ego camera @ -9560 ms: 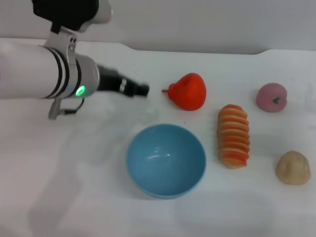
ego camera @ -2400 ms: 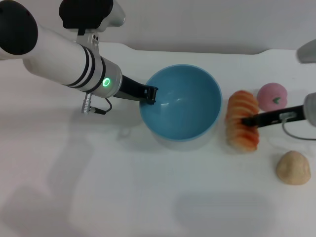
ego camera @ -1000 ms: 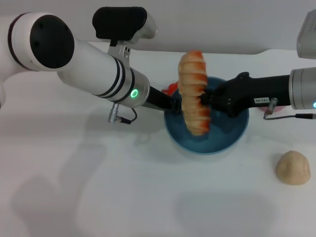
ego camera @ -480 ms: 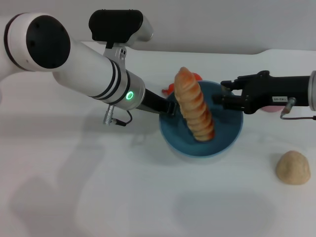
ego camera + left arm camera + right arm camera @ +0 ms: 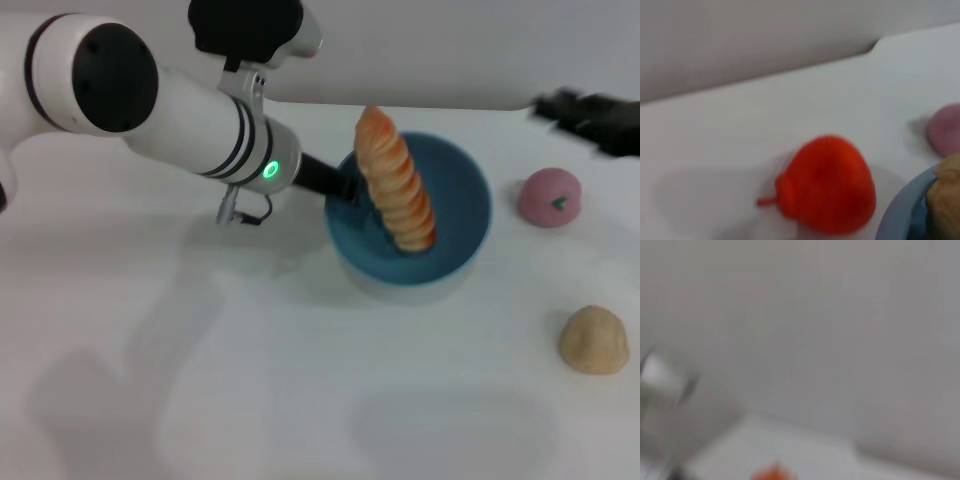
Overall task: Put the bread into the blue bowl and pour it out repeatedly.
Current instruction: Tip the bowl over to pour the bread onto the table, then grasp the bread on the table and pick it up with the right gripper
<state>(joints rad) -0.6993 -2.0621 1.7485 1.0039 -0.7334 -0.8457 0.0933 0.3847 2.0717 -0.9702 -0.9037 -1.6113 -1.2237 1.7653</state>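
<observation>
Your left gripper (image 5: 345, 186) is clamped on the near-left rim of the round, glossy light-blue plastic bowl (image 5: 460, 215), its dark fingers pinching the wall, and the bowl sits raised off the white table (image 5: 200, 380) and tipped slightly. The elongated toy bread loaf with orange-and-cream ridges (image 5: 396, 180) lies slanted inside that bowl, its lower end on the bowl floor and its pointed upper end leaning on the far rim, rising well above it. No gripper touches the loaf.

Your right gripper (image 5: 590, 113) shows only as a dark blurred shape at the far right edge, well apart from the bowl; you cannot tell how its fingers stand.

The left wrist view shows a red pear-shaped toy fruit (image 5: 827, 185) lying on the table just beside the bowl's rim. A pink round toy fruit (image 5: 549, 196) and a small beige lump (image 5: 593, 340) lie to the bowl's right.
</observation>
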